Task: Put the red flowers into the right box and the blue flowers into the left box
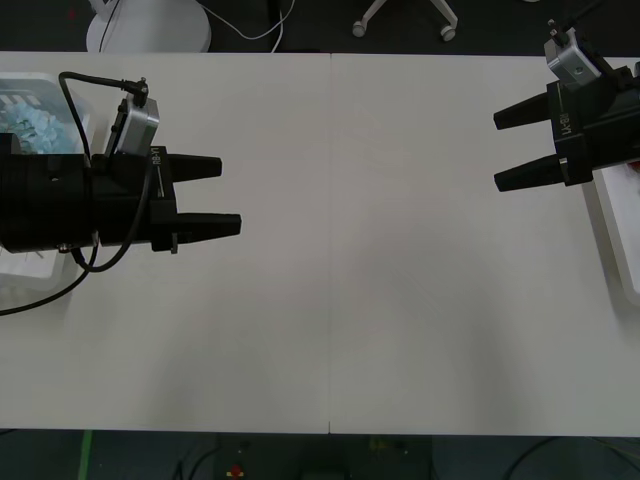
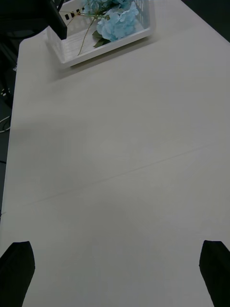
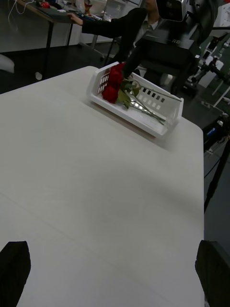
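Observation:
Pale blue flowers (image 2: 114,18) lie in the left box (image 2: 91,48), a white slotted basket at the table's left edge; in the front view the blue flowers (image 1: 30,125) and left box (image 1: 40,268) are mostly hidden by my left arm. Red flowers (image 3: 112,84) lie inside the right box (image 3: 143,120), heads together, stems pointing along it. The right box (image 1: 615,235) shows only as a rim at the right edge of the front view. My left gripper (image 1: 215,195) is open over the table beside the left box. My right gripper (image 1: 515,150) is open by the right box. Both hold nothing.
The white table (image 1: 340,250) stretches bare between the two grippers. A chair base (image 1: 405,15) and cables lie on the floor beyond the far edge. In the left wrist view, dark equipment (image 3: 167,53) stands behind the right box.

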You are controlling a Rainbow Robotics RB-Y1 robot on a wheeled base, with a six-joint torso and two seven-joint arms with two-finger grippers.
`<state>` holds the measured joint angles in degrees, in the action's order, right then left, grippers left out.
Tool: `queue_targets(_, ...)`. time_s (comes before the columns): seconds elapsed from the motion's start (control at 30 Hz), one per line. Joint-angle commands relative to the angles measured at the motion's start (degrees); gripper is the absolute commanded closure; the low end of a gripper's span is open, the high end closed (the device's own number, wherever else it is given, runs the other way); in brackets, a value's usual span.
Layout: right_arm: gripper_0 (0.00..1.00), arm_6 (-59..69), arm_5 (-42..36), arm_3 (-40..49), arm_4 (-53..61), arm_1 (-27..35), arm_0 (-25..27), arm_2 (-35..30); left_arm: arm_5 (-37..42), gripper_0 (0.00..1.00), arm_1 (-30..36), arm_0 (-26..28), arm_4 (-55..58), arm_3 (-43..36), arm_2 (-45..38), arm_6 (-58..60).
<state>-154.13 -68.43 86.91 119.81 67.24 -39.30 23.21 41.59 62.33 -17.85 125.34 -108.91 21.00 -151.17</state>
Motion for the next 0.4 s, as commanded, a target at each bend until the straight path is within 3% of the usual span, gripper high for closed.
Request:
queue_targets(0.03,0.00,-0.87,-0.22,1.25,-0.28,-0.18,0.02,-1.76,-1.25,0.00,2.00,-1.93,0.96,0.19,-2.02,0.35)
queue_targets(0.4,0.00,-0.87,-0.22,1.25,-0.28,-0.18,0.02,-1.76,-1.25,0.00,2.00,-1.93,0.87,0.37,-2.02,0.26)
